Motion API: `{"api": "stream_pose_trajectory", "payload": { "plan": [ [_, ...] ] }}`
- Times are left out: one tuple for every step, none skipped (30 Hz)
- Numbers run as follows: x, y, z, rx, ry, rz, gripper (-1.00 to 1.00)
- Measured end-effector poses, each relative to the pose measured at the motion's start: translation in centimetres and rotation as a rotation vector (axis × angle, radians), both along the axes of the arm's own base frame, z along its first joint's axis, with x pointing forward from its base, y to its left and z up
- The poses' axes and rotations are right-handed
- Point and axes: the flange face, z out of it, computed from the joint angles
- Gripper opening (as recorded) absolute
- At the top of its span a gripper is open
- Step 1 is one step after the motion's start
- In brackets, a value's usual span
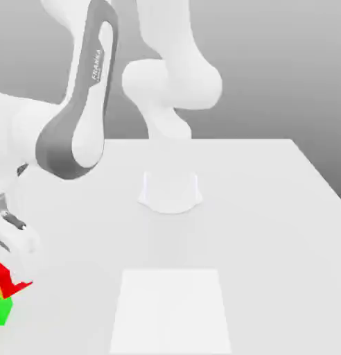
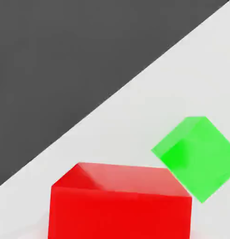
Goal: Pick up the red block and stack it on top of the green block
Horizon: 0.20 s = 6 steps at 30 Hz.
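A white table [image 1: 270,208] under even light stands before a plain grey backdrop [image 1: 284,62].

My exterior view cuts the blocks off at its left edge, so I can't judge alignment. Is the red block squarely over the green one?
Observer: No. The hand view shows the green block mostly off to one side of the red block.
Operator: Are their faces lined up?
Observer: No, the green block sits cornerwise to the red block's faces.
Operator: Room near the table edge?
Observer: Yes, bare table lies between both blocks and the edge.
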Motion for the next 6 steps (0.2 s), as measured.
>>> {"api": "stream_pose_trajectory", "payload": {
  "plan": [
    [-0.3,-0.5,-1.3,0.0,0.0,-0.005,-1.0],
    [-0.4,-0.8,-2.8,0.0,0.0,-0.007,-1.0],
    [-0.5,-0.9,-3.6,0.0,0.0,-0.008,1.0],
    [-0.5,-0.9,-3.6,0.0,0.0,-0.008,1.0],
    [-0.5,-0.9,-3.6,0.0,0.0,-0.008,1.0],
    [-0.5,-0.9,-3.6,0.0,0.0,-0.008,1.0]
  ]
}}
